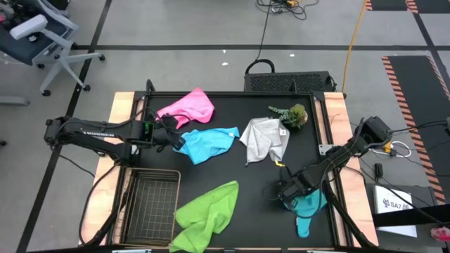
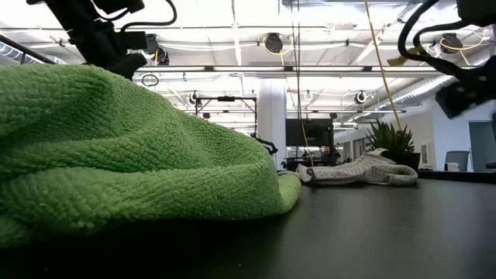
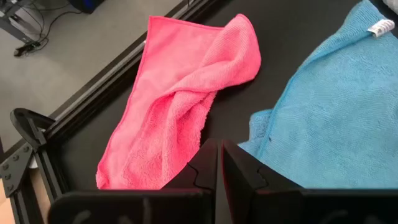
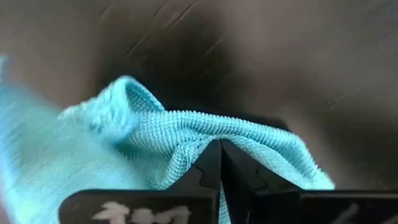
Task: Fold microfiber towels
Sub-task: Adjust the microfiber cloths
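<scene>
My right gripper (image 1: 287, 193) points down near the table's right edge, shut on the teal towel (image 1: 309, 207). My left gripper (image 1: 174, 138) hovers shut with nothing in it at the left, between the pink towel (image 3: 180, 99) and the light blue towel (image 3: 336, 118); both lie crumpled on the black table. The pale grey-white towel (image 1: 266, 138) lies bunched at the middle right. The lime green towel (image 1: 207, 214) lies heaped at the near edge and fills the low view's left. My right gripper pinches a raised fold of the teal towel (image 4: 199, 130) between its two fingers, coming from above and pointing down. The cloth bunches up into a ridge at the fingertips. The towel's other end (image 1: 304, 225) trails slack toward the table's near edge.
A small potted plant (image 1: 295, 114) stands at the far right, beside the grey-white towel. A wire mesh basket (image 1: 151, 204) sits at the near left corner. Bare black tabletop lies in the middle between the towels.
</scene>
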